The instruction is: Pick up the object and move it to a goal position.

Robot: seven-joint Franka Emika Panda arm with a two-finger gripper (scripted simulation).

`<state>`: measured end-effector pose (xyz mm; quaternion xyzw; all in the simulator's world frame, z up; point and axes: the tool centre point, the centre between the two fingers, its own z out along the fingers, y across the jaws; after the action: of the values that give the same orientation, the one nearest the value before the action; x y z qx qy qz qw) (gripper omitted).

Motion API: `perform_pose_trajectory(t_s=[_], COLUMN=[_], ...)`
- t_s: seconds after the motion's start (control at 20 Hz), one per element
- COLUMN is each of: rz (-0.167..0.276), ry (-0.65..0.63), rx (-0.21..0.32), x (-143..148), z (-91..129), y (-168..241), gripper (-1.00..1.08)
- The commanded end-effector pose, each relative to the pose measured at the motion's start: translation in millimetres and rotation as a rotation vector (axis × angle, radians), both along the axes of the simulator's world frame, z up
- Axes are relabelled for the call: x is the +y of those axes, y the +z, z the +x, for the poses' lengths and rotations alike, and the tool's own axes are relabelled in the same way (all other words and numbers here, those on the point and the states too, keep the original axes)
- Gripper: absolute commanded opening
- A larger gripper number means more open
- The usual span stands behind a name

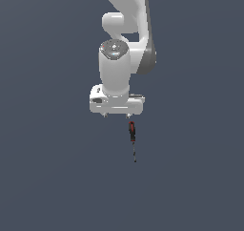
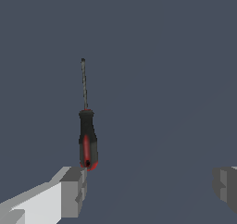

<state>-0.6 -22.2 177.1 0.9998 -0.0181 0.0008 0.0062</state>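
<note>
a plain dark grey-blue floor (image 1: 47, 177) bears the screwdriver (image 1: 132, 132).

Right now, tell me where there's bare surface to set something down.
Bare surface lies on both sides of the screwdriver in the exterior view, and beyond its shaft tip. The only crowded spot is under the open gripper, where the handle lies beside one finger.
</note>
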Motion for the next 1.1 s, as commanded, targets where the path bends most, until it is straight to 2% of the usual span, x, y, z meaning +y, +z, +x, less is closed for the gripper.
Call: perform_pose_trajectory(t_s=[0.0, 0.65, 1.05], rz=[0.000, -0.015, -0.012], ry=[0.000, 0.072, 0.076], rx=[0.000, 0.020, 0.016], x=[0.0, 6.4, 18.2], z=[0.0, -4.4, 4.7], y=[0.0, -6.6, -23.2], gripper=[1.00, 1.00, 1.00])
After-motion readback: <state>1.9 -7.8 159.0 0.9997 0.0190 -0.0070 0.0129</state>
